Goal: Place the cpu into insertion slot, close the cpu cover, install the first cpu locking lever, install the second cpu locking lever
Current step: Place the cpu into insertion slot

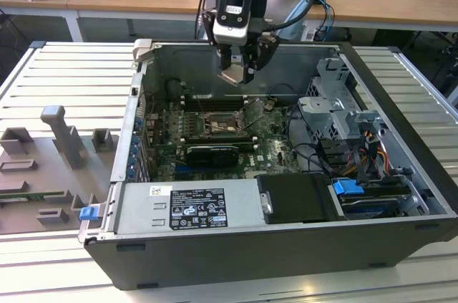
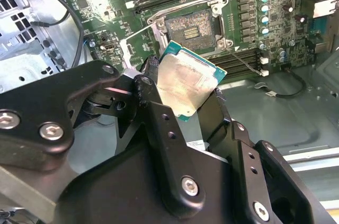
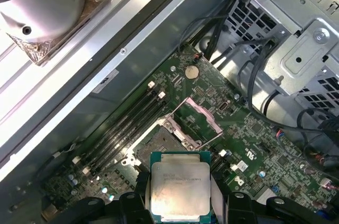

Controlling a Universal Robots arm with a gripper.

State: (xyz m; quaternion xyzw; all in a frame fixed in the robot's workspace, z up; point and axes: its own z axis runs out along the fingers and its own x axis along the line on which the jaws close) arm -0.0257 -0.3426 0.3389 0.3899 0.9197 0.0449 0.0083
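Exterior view first: we see the gripper point(image 1: 240, 72) hanging inside the open computer case point(image 1: 215, 260), above the motherboard. Its 2 fingers point(image 2: 156, 113) are closed onto the cpu point(image 2: 185, 83), pinching it by opposite edges. In both wrist views the chip's pale metal face is turned toward the camera. We find the cpu held in the air, apart from the insertion slot point(image 3: 159, 143), which lies uncovered beside the black memory slots point(image 3: 122, 127). The cpu cover point(image 3: 202, 119) stands tilted up at the slot's edge.
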